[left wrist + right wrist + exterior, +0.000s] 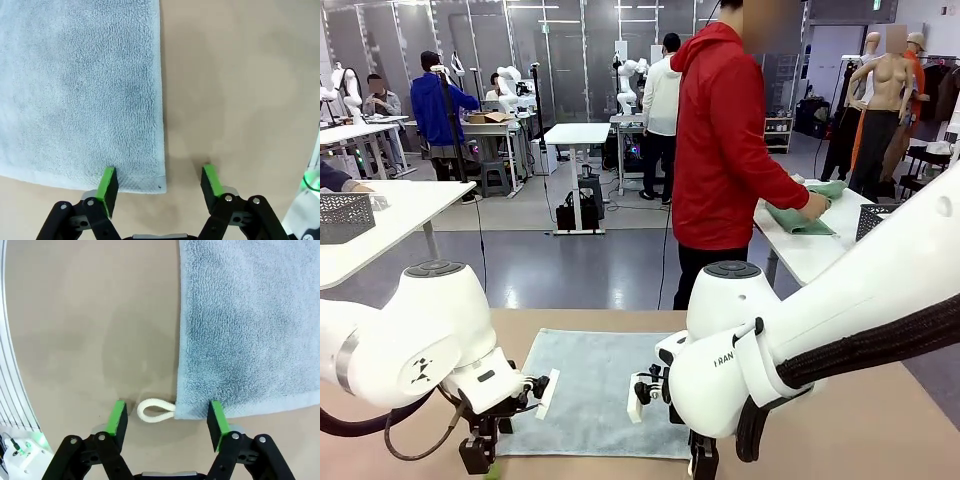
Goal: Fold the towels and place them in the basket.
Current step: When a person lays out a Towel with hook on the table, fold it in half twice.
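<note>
Grab step I reckon: left gripper (159, 182) and right gripper (167, 419) both open, each straddling a corner of the flat pale blue-grey terry towel (75, 90), pinch next.

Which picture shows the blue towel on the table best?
The front view: the pale blue-grey terry cloth towel lies flat there, nearly whole. The left wrist view gives one corner close up; the right wrist view another corner with a small white loop.
</note>
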### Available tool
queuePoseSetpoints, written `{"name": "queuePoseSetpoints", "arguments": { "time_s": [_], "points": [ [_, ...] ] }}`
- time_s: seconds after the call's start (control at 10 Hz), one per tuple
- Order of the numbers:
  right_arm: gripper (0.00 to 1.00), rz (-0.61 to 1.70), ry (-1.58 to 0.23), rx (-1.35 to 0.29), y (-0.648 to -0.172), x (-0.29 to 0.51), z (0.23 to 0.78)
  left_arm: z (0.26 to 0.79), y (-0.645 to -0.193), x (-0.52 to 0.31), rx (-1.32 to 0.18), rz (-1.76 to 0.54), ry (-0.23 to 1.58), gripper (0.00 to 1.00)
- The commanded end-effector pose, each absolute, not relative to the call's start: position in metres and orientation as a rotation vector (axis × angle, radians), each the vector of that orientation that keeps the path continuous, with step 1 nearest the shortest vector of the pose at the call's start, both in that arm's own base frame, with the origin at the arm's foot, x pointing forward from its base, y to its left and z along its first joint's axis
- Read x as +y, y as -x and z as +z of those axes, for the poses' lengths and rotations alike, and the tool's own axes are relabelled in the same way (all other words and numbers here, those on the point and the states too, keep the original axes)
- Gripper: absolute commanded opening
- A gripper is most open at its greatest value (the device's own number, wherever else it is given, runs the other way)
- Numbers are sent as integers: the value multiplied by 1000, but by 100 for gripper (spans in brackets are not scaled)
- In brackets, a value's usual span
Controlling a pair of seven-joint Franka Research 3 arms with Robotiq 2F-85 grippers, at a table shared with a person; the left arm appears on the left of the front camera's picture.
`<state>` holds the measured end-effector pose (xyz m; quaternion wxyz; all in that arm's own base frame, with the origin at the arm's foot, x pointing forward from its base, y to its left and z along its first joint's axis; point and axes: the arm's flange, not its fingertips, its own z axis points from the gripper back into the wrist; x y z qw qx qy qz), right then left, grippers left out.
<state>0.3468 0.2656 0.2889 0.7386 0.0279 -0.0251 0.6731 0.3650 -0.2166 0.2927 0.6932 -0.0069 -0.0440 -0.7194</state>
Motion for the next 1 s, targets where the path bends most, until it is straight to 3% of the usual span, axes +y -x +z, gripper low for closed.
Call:
{"name": "queuePoseSetpoints", "arguments": {
  "time_s": [0.0,0.1,0.2,0.3,0.7,0.8,0.9],
  "points": [
    [80,1503,-48,-68,-353,266,287,290,-356,-210,-132,-1624,14,84],
    [66,1497,-51,-67,-353,265,286,290,-357,-211,-127,-1635,0,62],
    [60,1499,-44,-78,-354,265,286,292,-357,-212,-128,-1636,-1,64],
    [60,1497,-46,-76,-354,265,286,294,-358,-213,-127,-1632,3,57],
    [60,1501,-59,-59,-358,267,290,299,-364,-221,-99,-1625,16,57],
    [40,1499,-56,-60,-359,267,289,298,-366,-221,-88,-1620,10,37],
    [40,1502,-55,-62,-358,267,289,298,-366,-222,-86,-1615,16,44]
  ]
}}
